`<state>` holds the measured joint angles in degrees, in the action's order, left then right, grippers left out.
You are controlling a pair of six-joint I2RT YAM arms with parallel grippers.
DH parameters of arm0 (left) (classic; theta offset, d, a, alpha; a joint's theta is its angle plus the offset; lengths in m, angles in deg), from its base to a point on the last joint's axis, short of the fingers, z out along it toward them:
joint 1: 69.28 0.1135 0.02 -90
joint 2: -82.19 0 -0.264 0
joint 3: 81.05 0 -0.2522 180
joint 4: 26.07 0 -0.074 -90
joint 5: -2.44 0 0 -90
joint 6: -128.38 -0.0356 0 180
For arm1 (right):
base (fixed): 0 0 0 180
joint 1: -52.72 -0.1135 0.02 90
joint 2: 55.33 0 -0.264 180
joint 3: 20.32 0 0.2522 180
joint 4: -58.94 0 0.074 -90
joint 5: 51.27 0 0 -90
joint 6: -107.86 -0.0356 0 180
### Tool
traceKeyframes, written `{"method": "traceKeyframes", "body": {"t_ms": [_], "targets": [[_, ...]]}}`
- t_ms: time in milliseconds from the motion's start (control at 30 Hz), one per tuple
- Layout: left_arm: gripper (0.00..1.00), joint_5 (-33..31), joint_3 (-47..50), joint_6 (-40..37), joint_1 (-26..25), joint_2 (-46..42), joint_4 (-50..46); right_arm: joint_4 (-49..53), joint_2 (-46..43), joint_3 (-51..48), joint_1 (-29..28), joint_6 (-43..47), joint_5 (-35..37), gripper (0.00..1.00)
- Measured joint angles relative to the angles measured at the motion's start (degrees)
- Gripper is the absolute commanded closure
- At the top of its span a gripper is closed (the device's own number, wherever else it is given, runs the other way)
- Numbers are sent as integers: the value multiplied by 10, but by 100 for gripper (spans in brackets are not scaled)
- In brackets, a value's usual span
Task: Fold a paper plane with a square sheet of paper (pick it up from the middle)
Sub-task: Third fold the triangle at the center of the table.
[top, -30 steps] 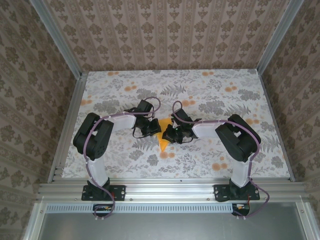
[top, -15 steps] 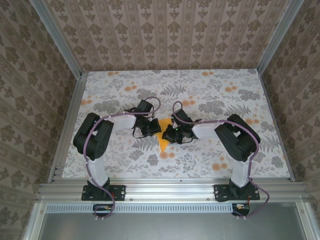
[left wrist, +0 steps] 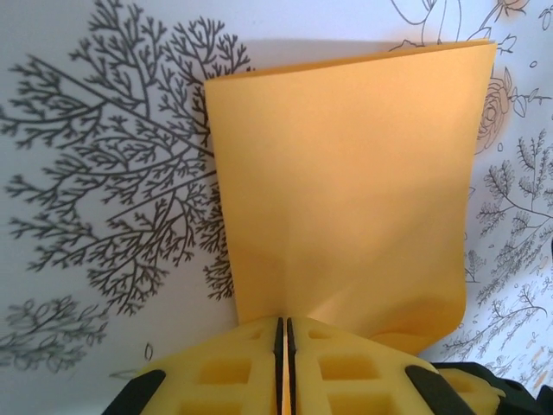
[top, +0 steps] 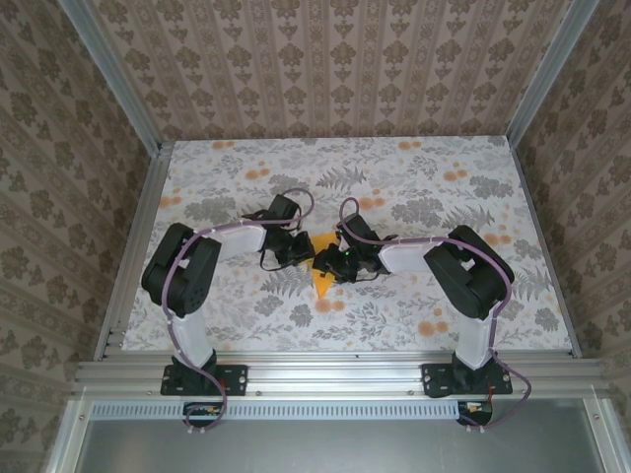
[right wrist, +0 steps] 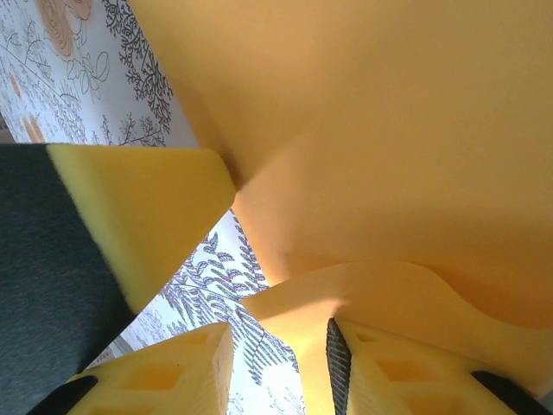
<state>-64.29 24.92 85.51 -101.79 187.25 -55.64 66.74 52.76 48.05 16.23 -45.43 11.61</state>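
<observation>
Room: walls point(top: 325, 69) papered in a brown damask pattern close in three sides, and an aluminium frame point(top: 325, 372) runs along the near edge.
Worktop: the worktop point(top: 444, 197) is covered by a white cloth printed with grey leaves and small orange flowers.
Arms: both arms reach inward from their bases and meet near the middle of the worktop, wrists almost facing each other.
Paper, from above: the orange sheet of paper point(top: 320, 279) sits at the centre between the two pincers, with a pointed corner showing toward the near edge.
Paper, left wrist view: it is a folded, smooth panel point(left wrist: 346, 190) reaching away from the pads over the leaf print, its far edge straight. I cannot tell whether it lies on the cloth or is lifted clear of it.
Left pincer: the left pincer point(left wrist: 283, 327) has its yellow foam pads pressed together with only a thin seam between them, and the near edge of the paper is pinched in that seam.
Right pincer: the right pincer point(right wrist: 281, 333) has its pads standing apart, with printed cloth visible through the gap. A curled flap of the paper passes behind the pad on the right of that view and reaches into the gap, unclamped.
Meeting point: in the right wrist view, a yellow pad of the left pincer touches the paper with its corner, just beside a soft crease.
</observation>
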Motion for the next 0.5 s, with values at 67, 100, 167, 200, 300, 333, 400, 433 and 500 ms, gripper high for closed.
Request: {"method": "traceKeyframes", "body": {"t_ms": [67,100,167,200,300,333,400,433,500], "targets": [[85,0,1,0,3,-13,-6,0,0,0,0,0,0,65],[85,0,2,0,5,-21,-7,-1,0,-1,0,0,0,67],[85,1,5,0,11,-37,-6,-2,0,-3,0,0,1,75],[86,1,6,0,14,-44,-6,-3,0,-5,0,-1,3,79],[86,2,12,0,19,-51,-1,-3,0,-6,0,0,5,88],[86,6,20,0,19,-52,6,0,2,-8,0,-1,12,90],[87,13,38,0,17,-52,9,0,2,-11,0,0,14,95],[88,16,46,0,15,-52,9,1,2,-11,0,0,14,97],[89,24,55,0,11,-52,9,1,2,-11,0,0,14,98]]}}
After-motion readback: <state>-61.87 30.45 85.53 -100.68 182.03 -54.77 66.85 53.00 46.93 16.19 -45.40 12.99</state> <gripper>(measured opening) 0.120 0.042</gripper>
